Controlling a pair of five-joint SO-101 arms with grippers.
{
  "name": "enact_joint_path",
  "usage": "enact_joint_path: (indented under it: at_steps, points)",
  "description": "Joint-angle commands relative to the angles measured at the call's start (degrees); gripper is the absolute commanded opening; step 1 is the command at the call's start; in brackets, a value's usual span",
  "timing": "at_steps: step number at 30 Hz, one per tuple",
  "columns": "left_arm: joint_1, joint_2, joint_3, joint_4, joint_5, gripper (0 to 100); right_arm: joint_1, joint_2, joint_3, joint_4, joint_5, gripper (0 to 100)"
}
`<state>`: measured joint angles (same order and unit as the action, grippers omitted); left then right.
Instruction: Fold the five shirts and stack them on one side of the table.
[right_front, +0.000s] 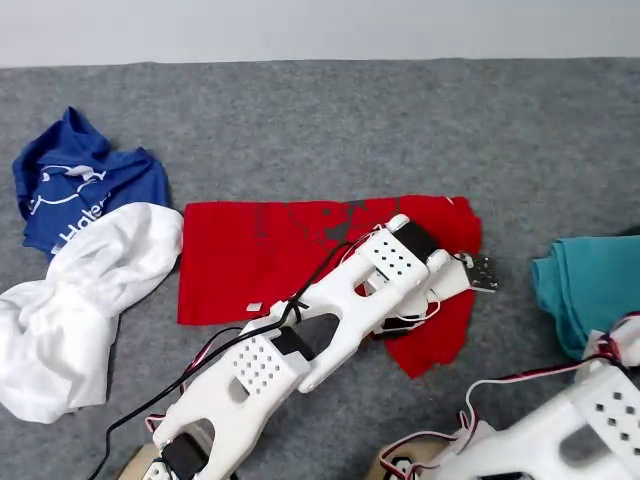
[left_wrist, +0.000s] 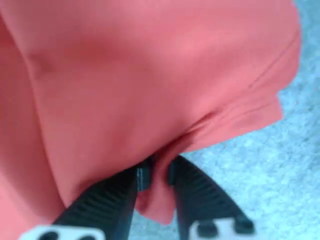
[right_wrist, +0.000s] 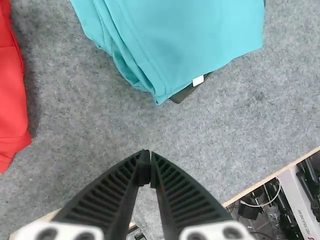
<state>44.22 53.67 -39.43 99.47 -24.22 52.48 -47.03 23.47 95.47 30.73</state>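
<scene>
Red shirt (right_front: 230, 250), a thin fold pinched in my left claw (left_wrist: 156, 172), could slip free if I drag it fast.

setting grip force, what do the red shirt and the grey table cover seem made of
Red shirt: thin matte knit, probably cotton jersey; it folds softly where the left gripper pinches it, with a stitched hem. Table cover: likely felt or short-pile carpet, fuzzy and mottled.
</scene>
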Motion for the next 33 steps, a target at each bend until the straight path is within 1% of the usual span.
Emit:
enact_joint_path:
  at_steps: [1, 3, 11, 18, 22, 28, 33]
  points:
    - [-0.8, -0.3, -1.6, 1.0, -0.4, 0, 0.3, -1.1, -0.5, -0.8, 0.5, 0.9]
    - [-1.0, -1.1, -1.9, 1.0, -0.4, 0, 0.3, -1.1, -0.5, -0.8, 0.5, 0.9]
    - [-2.5, -11.1, -2.1, 0.5, -0.4, 0, 0.3, -1.1, -0.5, -0.8, 0.5, 0.9]
    - [-10.4, -11.3, -2.1, -4.4, -0.4, 0, 0.3, -1.2, -0.5, -0.3, 0.4, 0.9]
    - [-12.8, -11.3, -2.1, -6.1, -0.4, 0, 0.3, -1.2, -0.4, -0.3, 0.3, 0.9]
    - [-12.9, -11.2, -2.0, -7.2, -0.3, 0, 0.3, -1.2, -0.4, -0.2, 0.3, 0.9]
    - [-11.1, -11.7, -2.1, -5.2, 0.0, 0, 0.3, -1.2, -0.4, 0.0, 0.4, 0.9]
